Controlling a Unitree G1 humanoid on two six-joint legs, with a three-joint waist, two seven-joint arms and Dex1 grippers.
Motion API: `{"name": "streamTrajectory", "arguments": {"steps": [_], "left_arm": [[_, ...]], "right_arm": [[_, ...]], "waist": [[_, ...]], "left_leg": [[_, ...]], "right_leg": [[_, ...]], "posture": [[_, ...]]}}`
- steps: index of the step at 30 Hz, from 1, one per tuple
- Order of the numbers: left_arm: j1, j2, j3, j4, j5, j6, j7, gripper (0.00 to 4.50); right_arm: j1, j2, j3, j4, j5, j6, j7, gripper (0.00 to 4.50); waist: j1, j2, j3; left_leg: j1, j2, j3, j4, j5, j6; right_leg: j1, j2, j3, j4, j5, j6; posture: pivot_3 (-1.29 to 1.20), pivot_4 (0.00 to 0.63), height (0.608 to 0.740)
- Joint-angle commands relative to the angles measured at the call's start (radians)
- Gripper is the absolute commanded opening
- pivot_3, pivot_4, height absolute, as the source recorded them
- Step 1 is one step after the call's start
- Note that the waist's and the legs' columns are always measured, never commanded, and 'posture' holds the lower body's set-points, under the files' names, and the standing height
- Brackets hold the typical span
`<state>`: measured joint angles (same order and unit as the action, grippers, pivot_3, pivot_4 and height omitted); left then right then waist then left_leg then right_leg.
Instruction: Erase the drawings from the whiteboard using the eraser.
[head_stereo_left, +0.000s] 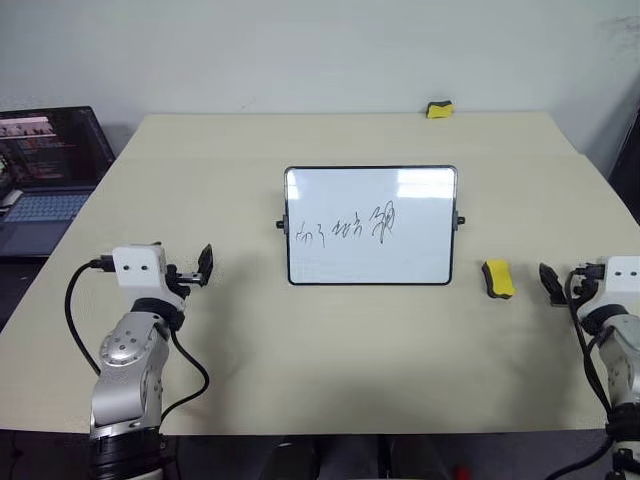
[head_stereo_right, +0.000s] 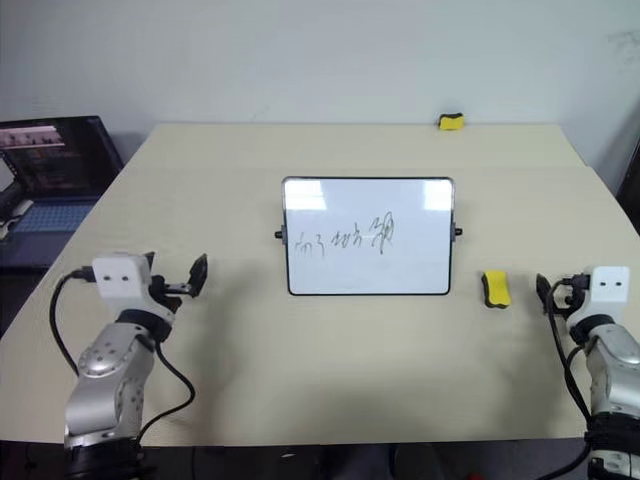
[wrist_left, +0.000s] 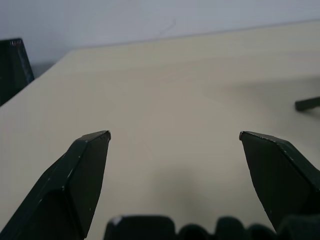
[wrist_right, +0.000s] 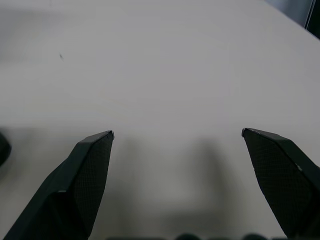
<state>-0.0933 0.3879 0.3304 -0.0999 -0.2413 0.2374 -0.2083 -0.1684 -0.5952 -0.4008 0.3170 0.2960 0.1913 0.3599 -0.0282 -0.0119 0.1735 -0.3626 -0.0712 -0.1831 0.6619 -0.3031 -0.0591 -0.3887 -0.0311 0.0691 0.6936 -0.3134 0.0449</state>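
The drawings (head_stereo_left: 345, 228) remain across the whiteboard (head_stereo_left: 370, 226), mid-worktop (head_stereo_left: 300, 360). The eraser (head_stereo_left: 498, 278) lies just right of the board. Both the right end effector (head_stereo_left: 551, 283) and left end effector (head_stereo_left: 203, 266) are spread open, empty. The eraser should be approached squarely and gripped across its narrow sides.

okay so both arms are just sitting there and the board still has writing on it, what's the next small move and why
Probably shift the right tool toward the eraser lying just beside it, right of the whiteboard. That tool stands open and empty, the drawings are untouched, and the left tool is across the board. The other yellow block sits at the table's far edge.
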Motion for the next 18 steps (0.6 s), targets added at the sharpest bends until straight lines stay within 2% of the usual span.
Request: {"name": "streamTrajectory", "arguments": {"steps": [1, 5, 9, 15, 18], "left_arm": [[-0.025, 0.006, 0.005, 0.021, 0.008, -0.018, 0.002, 4.5], [-0.035, -0.007, 0.028, 0.049, 0.004, -0.021, 0.034, 4.5], [-0.027, 0.018, 0.02, 0.063, -0.024, -0.033, -0.042, 4.5], [-0.074, 0.037, 0.115, 0.103, -0.142, -0.043, -0.111, 4.5], [-0.091, 0.067, 0.115, 0.137, -0.121, -0.051, -0.125, 4.5]], "right_arm": [[-0.012, -0.012, -0.021, -0.04, 0.0, 0.034, -0.027, 4.48], [0.014, -0.001, -0.035, -0.093, 0.007, 0.053, -0.052, 4.48], [0.054, -0.011, -0.036, -0.18, 0.014, 0.069, -0.026, 4.48], [0.058, 0.035, -0.04, -0.225, 0.022, 0.066, -0.049, 4.48], [0.041, 0.072, -0.05, -0.231, 0.025, 0.058, -0.081, 4.48]], "waist": [[0.0, 0.0, 0.0], [-0.001, 0.0, 0.0], [-0.001, 0.0, 0.0], [-0.001, 0.0, 0.0], [-0.001, 0.0, 0.0]], "left_leg": [[0.0, 0.0, 0.0, 0.0, 0.0, 0.0], [0.0, 0.0, 0.0, 0.0, 0.0, 0.0], [-0.001, 0.0, 0.0, 0.0, 0.0, -0.001], [0.0, 0.0, 0.0, 0.0, 0.0, -0.001], [0.0, 0.0, 0.0, 0.0, 0.0, -0.001]], "right_leg": [[0.0, 0.0, 0.0, 0.0, 0.0, 0.0], [0.0, 0.0, 0.0, 0.0, 0.0, 0.0], [0.0, 0.0, 0.0, -0.002, 0.0, 0.0], [0.0, 0.0, 0.0, -0.002, 0.0, 0.0], [0.0, 0.0, 0.0, -0.002, 0.0, 0.0]], "posture": [[0.0, 0.15, 0.74], [0.0, 0.15, 0.74], [0.0, 0.15, 0.74], [0.0, 0.15, 0.74], [0.0, 0.15, 0.74]]}}
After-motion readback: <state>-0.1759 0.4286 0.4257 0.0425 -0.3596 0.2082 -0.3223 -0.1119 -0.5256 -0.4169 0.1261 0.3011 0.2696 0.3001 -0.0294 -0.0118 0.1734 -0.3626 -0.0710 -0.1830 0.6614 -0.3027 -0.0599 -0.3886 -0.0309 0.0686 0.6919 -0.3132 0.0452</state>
